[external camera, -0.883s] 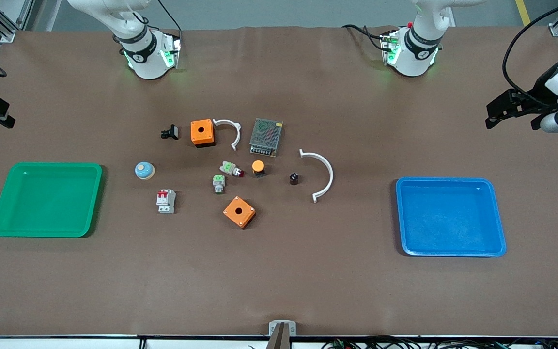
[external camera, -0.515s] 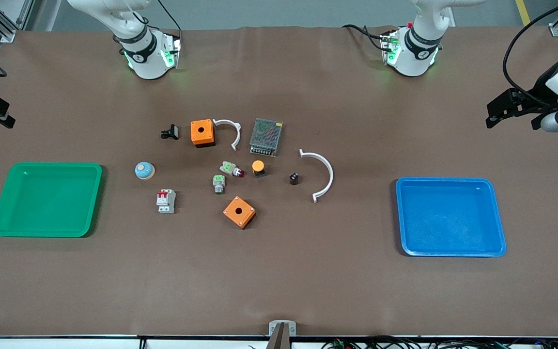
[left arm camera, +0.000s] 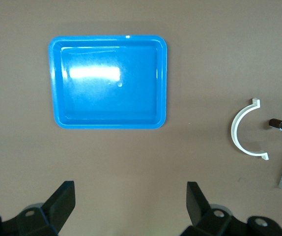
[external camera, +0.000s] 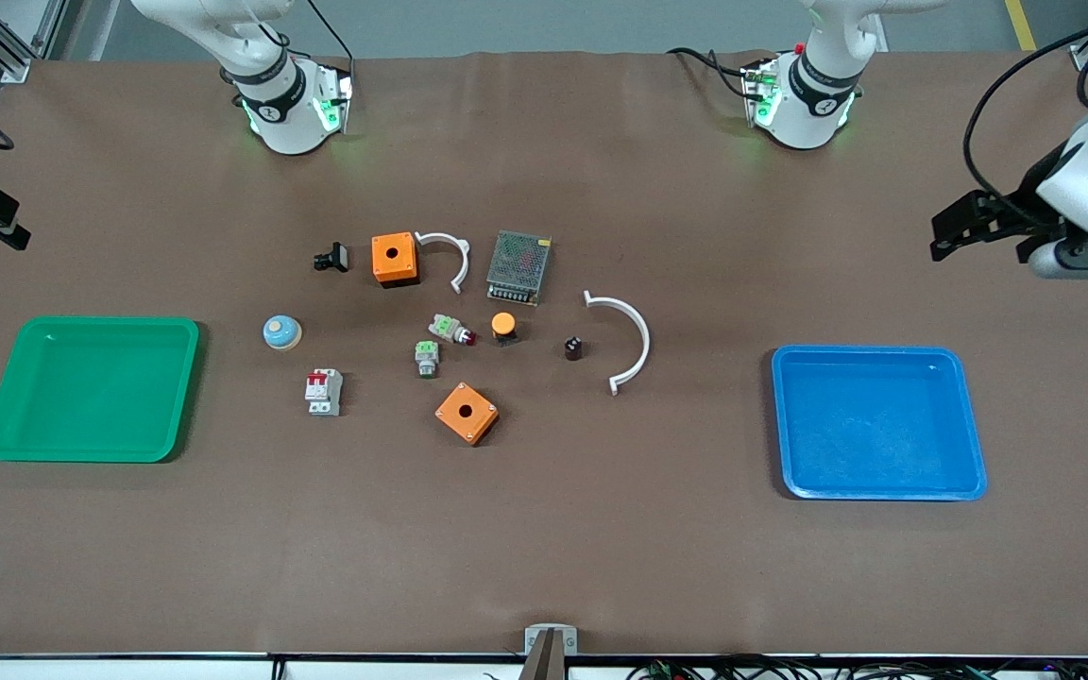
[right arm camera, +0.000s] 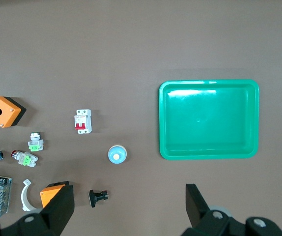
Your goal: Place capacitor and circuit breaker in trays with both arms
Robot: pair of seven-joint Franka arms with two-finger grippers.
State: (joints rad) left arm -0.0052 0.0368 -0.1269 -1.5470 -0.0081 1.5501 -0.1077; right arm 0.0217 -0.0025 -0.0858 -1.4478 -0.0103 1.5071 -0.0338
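Green tray (external camera: 91,389) and blue tray (external camera: 879,422) sit bare on the bench (external camera: 544,548). Breaker (external camera: 323,391) and capacitor (external camera: 573,348) lie between them. Both grippers' fingers (left arm camera: 60,201) (right arm camera: 57,206) spread wide, holding nothing, raised over either bench end.

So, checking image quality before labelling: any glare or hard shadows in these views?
Left wrist view: a white glare patch on the blue tray floor. Right wrist view: a fainter sheen along the green tray floor. Front view: even light, only soft shadows beside the capacitor and circuit breaker.

White arc (external camera: 627,340) crowds capacitor (external camera: 573,348); breaker (external camera: 324,391) stands apart.
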